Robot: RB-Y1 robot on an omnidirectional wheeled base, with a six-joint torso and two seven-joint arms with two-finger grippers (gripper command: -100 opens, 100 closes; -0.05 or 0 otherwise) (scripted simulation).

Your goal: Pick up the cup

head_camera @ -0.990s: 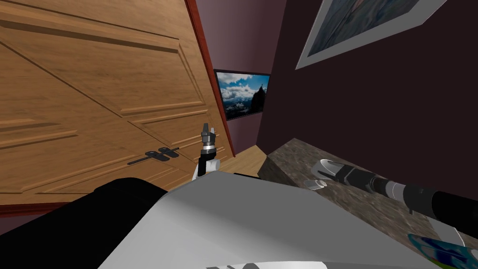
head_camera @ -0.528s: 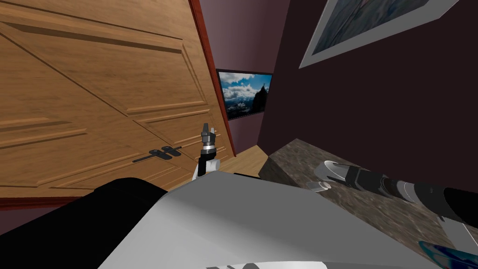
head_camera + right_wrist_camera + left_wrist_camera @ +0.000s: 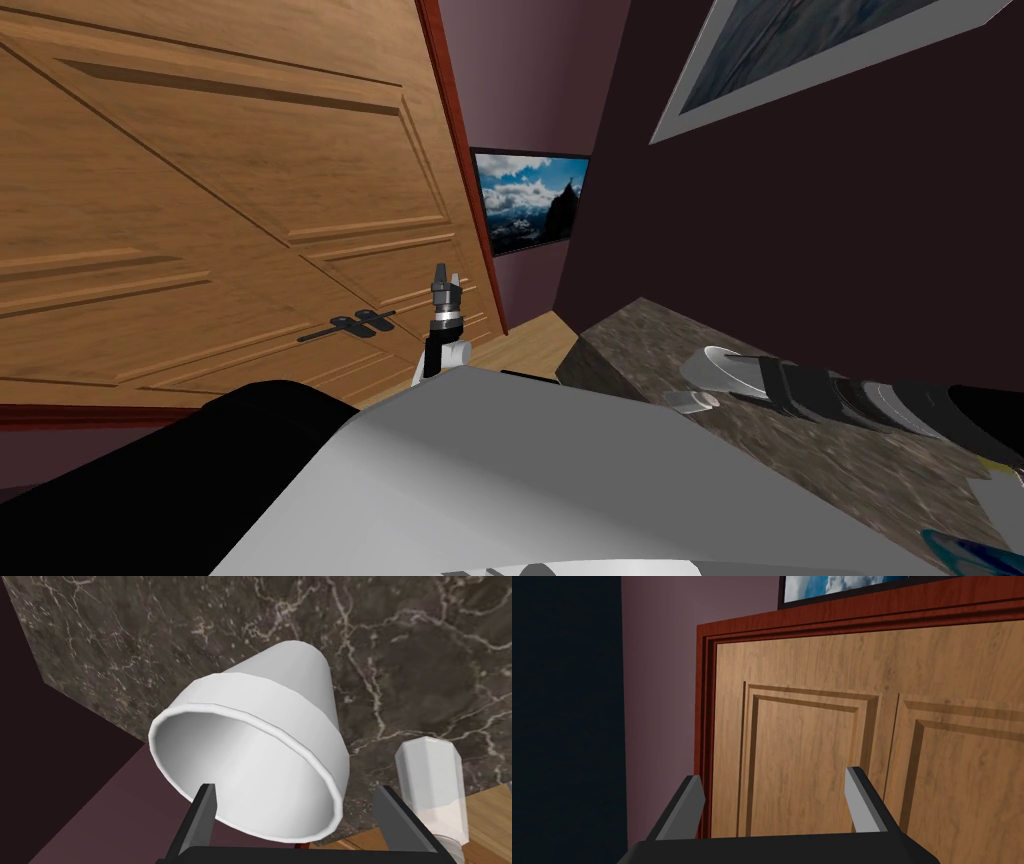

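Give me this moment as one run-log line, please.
cup: white, on dark marbled counter, not gripped | right tool: open, at cup mouth | left tool: open, facing door

The right claw (image 3: 752,376) is at a white cup (image 3: 718,362) on the marbled counter (image 3: 640,340).

My left claw (image 3: 774,778) has two thin, light grey blade fingers (image 3: 862,806) on a dark box, joined to a ringed grey wrist (image 3: 447,320) and white link. My right forearm (image 3: 900,410) is banded black and grey.
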